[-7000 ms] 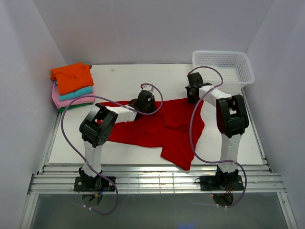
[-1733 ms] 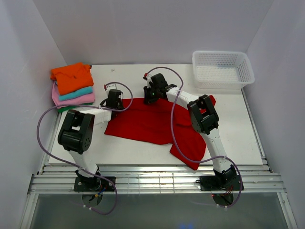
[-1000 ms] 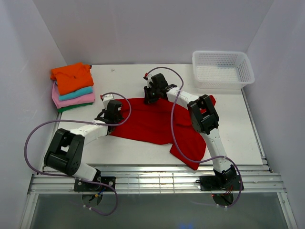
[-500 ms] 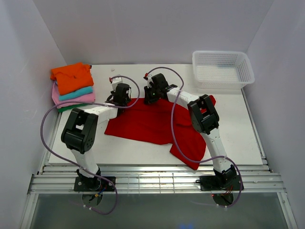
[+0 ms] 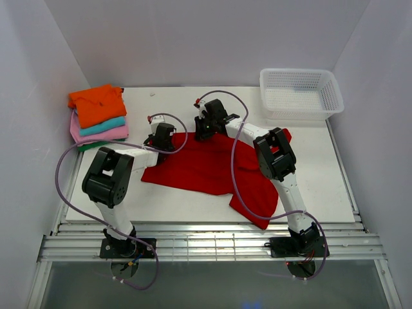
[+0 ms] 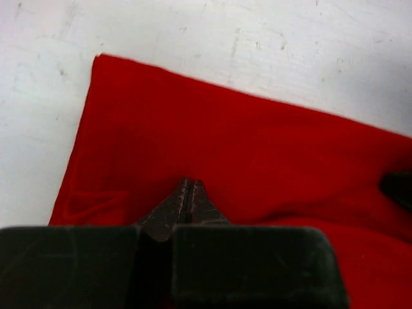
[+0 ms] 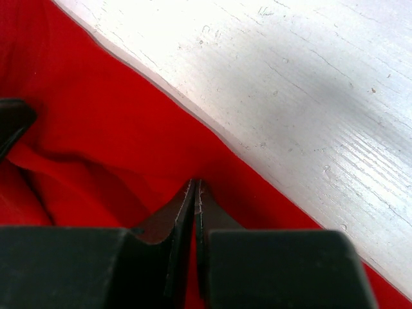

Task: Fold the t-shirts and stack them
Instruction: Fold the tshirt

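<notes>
The left tool was shut but empty, and the right tool was clenched on the red t-shirt. It lay spread on the desk.

bright red t-shirt spread rumpled at centre, folded stack far left, orange over teal, pink, dark green

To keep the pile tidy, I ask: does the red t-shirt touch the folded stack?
Apart. The top view shows bare table between the red t-shirt and the folded stack.
</notes>
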Motion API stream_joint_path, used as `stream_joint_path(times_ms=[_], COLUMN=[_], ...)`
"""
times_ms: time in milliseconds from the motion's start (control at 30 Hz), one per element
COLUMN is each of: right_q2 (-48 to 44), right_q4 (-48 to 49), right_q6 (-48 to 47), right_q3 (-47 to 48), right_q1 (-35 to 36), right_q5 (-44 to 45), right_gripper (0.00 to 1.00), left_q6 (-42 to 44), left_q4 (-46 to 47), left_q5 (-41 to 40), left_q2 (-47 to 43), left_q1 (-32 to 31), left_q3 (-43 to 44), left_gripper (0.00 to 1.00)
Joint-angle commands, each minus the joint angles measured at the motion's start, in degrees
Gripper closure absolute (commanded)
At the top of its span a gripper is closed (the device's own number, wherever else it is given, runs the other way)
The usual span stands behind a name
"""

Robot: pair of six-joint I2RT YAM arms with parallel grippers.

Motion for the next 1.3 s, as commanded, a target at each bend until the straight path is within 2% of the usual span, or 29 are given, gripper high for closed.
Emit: stream_joint_path(times_ms=[0, 233, 433, 533, 600, 800, 1033, 1267], right_q2=[2.4, 2.5, 2.8, 2.8, 2.8, 2.7, 2.5, 3.1], right_q4=[-6.6, -6.8, -6.9, -7.0, -7.0, -7.3, -8.1, -8.2], right_q6=[-1.3, -0.8, -0.9, -1.0, -1.1, -1.3, -2.8, -2.7], right_q3=[-0.5, -0.3, -0.3, -0.7, -0.7, -0.3, -0.8, -0.8], right_q1=[0.3, 0.3, 0.3, 0.4, 0.3, 0.4, 0.0, -0.2], right_q5=[1.3, 1.0, 0.9, 1.1, 1.1, 0.9, 2.3, 1.9], right_gripper=[0.91, 0.91, 0.91, 0.91, 0.91, 0.91, 0.91, 0.91], left_q6=[-1.5, -4.5, -5.4, -4.1, -3.0, 1.0, 0.9, -0.9], left_q4=[-0.1, -0.3, 0.5, 0.5, 0.1, 0.4, -0.4, -0.5], left_q5=[0.9, 0.7, -0.3, -1.3, -2.0, -3.3, -4.1, -6.4], left_q2=[-7.6, -13.7, -14.8, -15.8, -14.8, -4.7, 0.6, -0.6], left_q1=[-0.3, -2.4, -3.0, -3.0, -3.0, -2.9, -2.9, -2.9], left_q3=[-4.1, -12.9, -15.2, -12.5, -7.5, 3.7, 6.2, 1.6], left_gripper=[1.0, 1.0, 1.0, 1.0, 1.0, 1.0, 1.0, 1.0])
